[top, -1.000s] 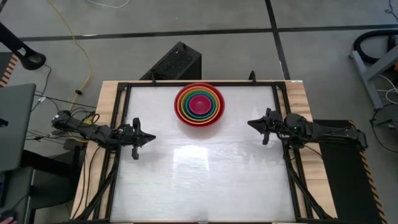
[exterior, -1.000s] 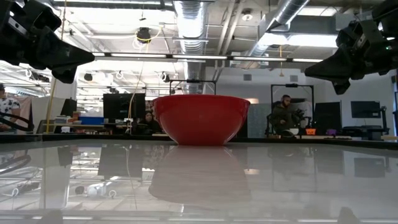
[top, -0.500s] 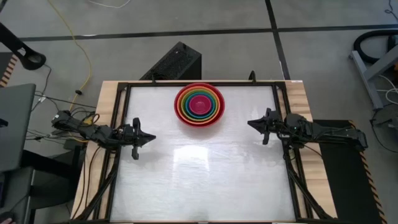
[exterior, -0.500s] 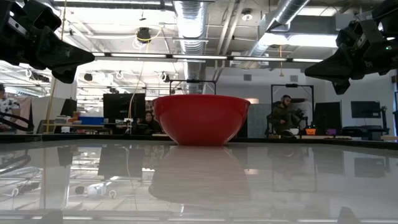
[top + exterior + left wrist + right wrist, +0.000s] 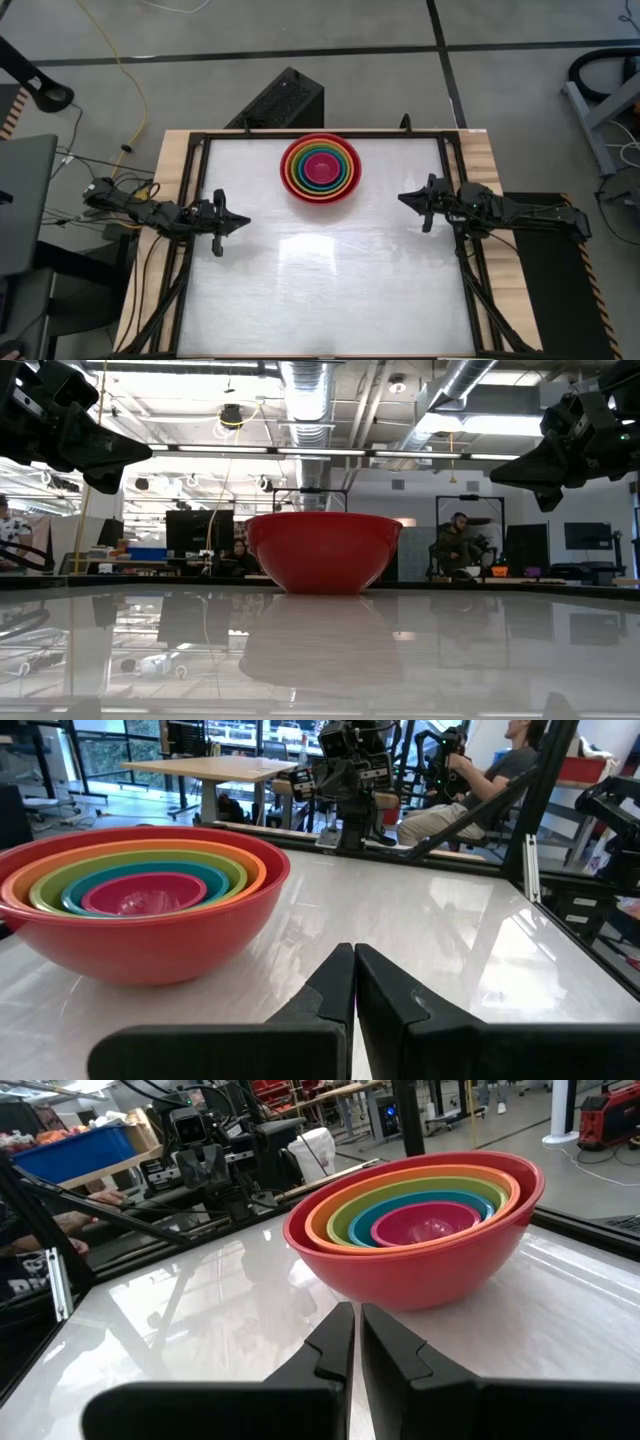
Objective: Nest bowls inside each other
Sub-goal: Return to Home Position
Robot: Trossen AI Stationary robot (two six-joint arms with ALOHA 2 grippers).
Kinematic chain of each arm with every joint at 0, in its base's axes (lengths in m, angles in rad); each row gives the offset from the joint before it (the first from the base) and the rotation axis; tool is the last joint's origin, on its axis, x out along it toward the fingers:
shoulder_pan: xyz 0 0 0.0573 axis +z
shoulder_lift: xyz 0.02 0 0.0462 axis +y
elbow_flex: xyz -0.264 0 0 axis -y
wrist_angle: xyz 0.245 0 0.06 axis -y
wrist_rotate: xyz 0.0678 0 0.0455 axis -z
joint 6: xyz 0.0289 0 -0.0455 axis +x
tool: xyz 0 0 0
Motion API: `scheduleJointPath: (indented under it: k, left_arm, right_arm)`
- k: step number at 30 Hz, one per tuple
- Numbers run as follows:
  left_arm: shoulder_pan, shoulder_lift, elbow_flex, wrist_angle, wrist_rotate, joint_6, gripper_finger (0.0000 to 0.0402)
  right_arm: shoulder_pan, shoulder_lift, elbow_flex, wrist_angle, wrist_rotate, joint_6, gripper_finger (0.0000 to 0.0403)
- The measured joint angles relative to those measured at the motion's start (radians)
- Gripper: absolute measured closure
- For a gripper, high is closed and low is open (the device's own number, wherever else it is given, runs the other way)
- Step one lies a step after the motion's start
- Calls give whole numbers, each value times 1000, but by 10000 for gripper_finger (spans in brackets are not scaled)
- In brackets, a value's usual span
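The bowls stand as one nested stack [image 5: 320, 168] on its base near the table's far edge: red [image 5: 150, 945] outermost, then orange, lime green, teal, and magenta pink [image 5: 425, 1222] in the middle. My left gripper [image 5: 244, 221] hovers shut over the table's left side, pointing level toward the middle. My right gripper [image 5: 402, 198] hovers shut over the right side, pointing toward the middle. Both are clear of the stack, with nothing between their fingers.
The white glossy tabletop [image 5: 320, 290] lies bare in front of the stack, inside a black frame [image 5: 190, 190]. A black box [image 5: 280, 100] stands on the floor behind the table. People sit at desks in the room beyond [image 5: 458, 545].
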Motion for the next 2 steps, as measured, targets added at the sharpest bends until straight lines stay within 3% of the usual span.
scheduleJointPath:
  k: [2]
  left_arm:
    - [0,0,0,0,0,0,401]
  right_arm:
    - [0,0,0,0,0,0,359]
